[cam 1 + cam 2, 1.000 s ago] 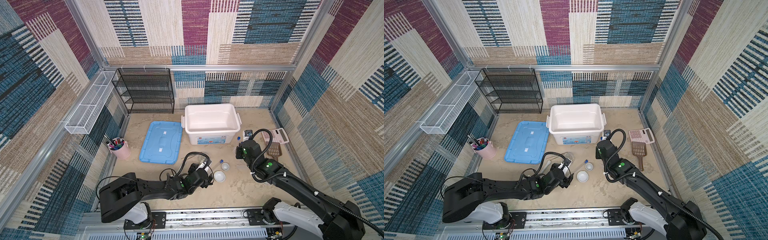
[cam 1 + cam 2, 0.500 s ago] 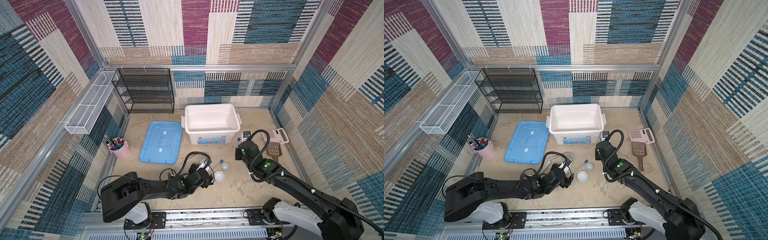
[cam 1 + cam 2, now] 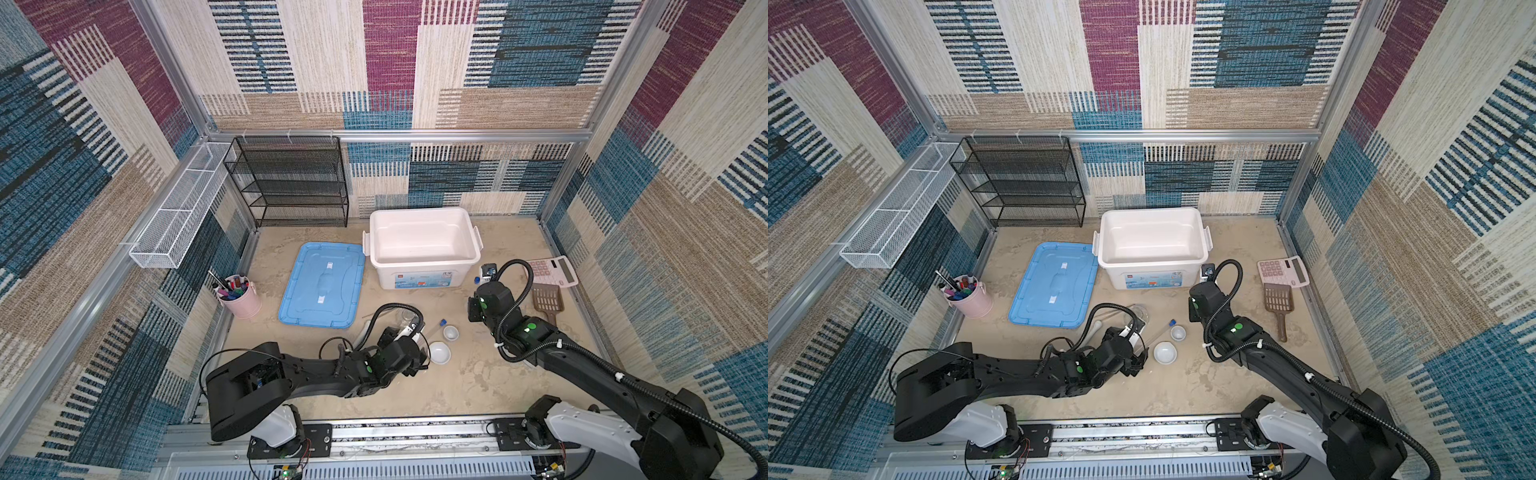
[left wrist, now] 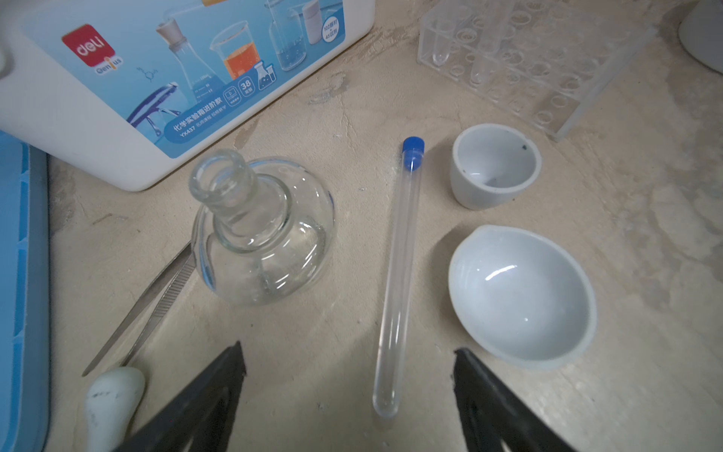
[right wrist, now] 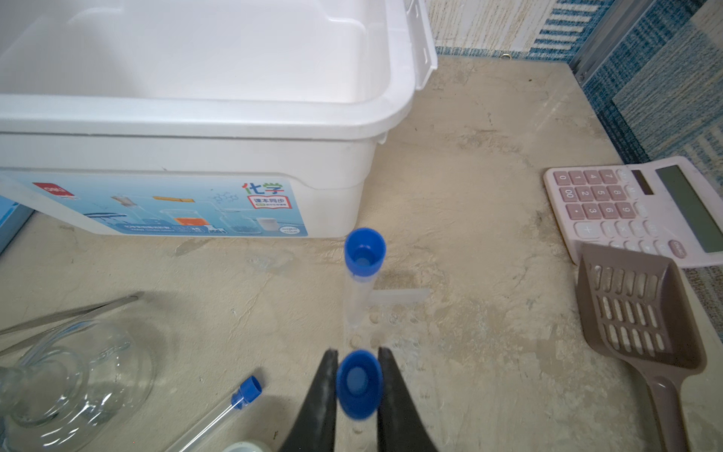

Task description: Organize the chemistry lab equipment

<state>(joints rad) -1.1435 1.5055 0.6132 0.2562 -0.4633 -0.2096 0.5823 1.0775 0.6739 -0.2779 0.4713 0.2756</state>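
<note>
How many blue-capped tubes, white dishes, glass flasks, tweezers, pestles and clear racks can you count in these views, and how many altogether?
Blue-capped tubes: 3 (lying tube, racked tube, gripped tube)
White dishes: 2 (small cup, shallow dish)
Glass flask: 1
Tweezers: 1
White pestle: 1
Clear rack: 1
Total: 9

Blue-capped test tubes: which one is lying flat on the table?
The long tube between the glass flask and the two white dishes. The rack tube stands in the clear rack; the held tube is gripped by the right tool.
</note>
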